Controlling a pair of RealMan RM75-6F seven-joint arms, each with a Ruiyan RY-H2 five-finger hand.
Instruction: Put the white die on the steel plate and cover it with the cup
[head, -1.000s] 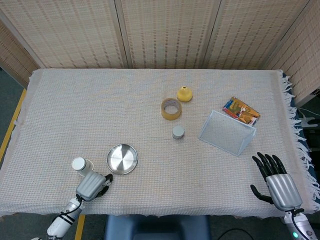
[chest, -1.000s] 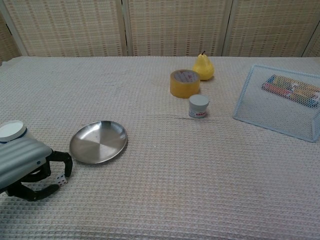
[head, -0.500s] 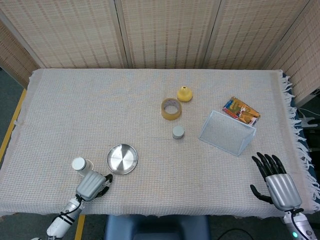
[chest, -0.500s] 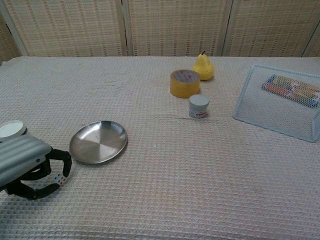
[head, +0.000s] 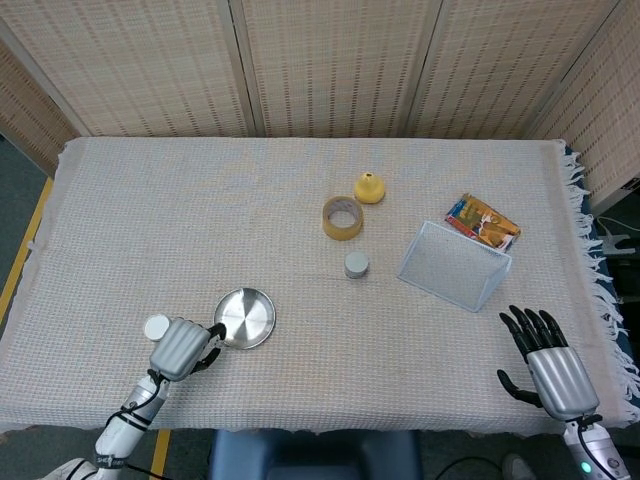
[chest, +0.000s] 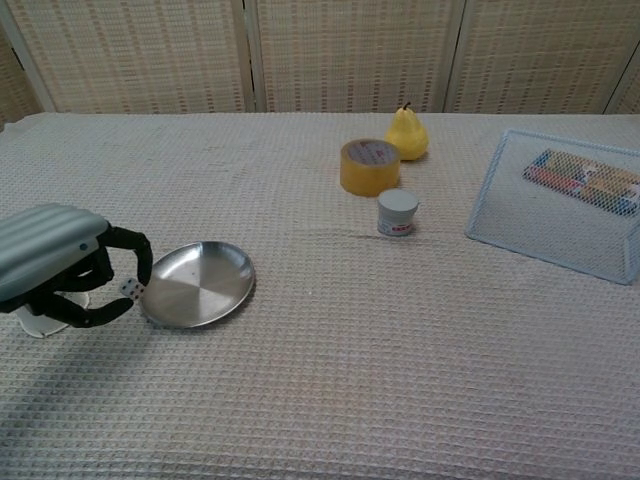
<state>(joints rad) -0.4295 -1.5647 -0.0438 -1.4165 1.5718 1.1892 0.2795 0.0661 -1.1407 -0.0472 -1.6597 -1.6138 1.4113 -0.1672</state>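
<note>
My left hand (chest: 62, 265) (head: 184, 347) pinches the white die (chest: 130, 289) between its fingertips, lifted just off the cloth at the left rim of the steel plate (chest: 197, 283) (head: 245, 317). The plate lies bare at the front left of the table. The white cup (head: 156, 326) stands upright just left of that hand; in the chest view only its base (chest: 38, 321) shows below the hand. My right hand (head: 553, 370) hovers at the front right corner, fingers spread, holding nothing. It does not show in the chest view.
A yellow tape roll (chest: 368, 166), a yellow pear (chest: 407, 133) and a small grey-lidded jar (chest: 397, 212) sit at mid table. A tilted blue wire basket (chest: 560, 210) lies at the right, with a colourful packet (head: 482, 221) behind it.
My left hand has risen and moved forward and right with the die, from the near edge up to the plate's left rim. The right hand has hardly shifted.
</note>
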